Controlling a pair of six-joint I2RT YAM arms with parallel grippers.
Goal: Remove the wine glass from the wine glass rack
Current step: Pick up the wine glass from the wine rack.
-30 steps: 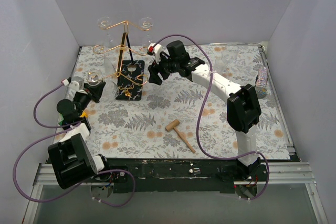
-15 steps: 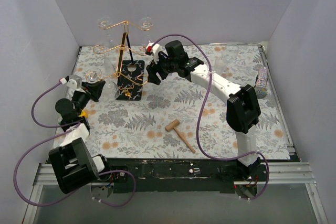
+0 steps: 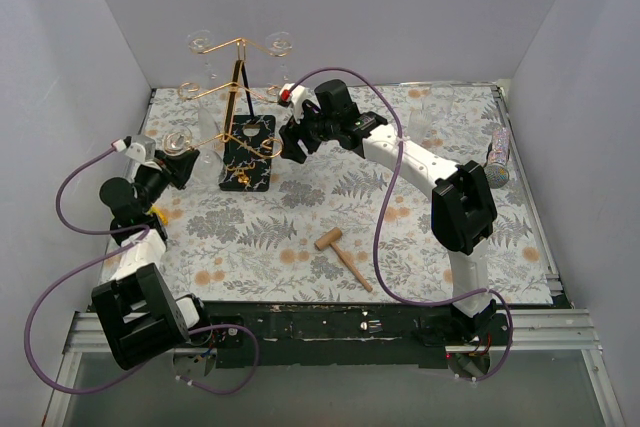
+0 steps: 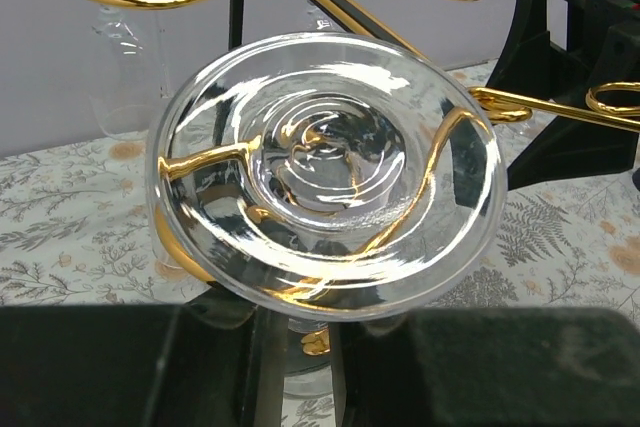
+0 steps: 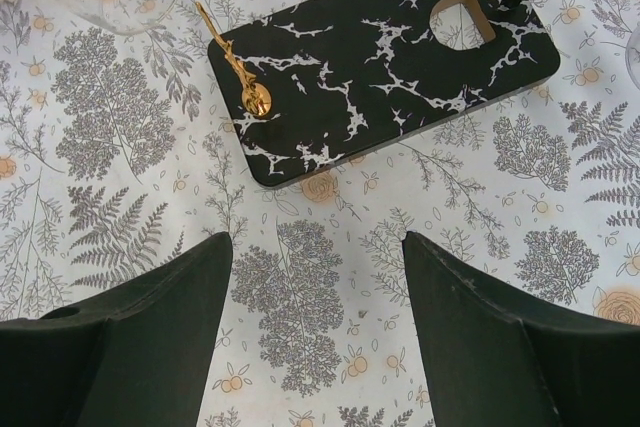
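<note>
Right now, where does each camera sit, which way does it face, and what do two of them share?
Top external: above, behind the bases, looking down at the table; both arms show.
Left wrist: left arm, facing the wine glass foot; left gripper below.
Right wrist: right arm, looking down at the black base; open right gripper below.
Shared: top and left wrist show the wine glass rack.

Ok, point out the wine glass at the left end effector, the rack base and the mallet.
Wine glass (image 4: 330, 162): left wrist view, centre of its foot.
Rack base (image 5: 380, 67): right wrist view, black marbled top.
Mallet (image 3: 352, 269): top view, on its handle.
</note>
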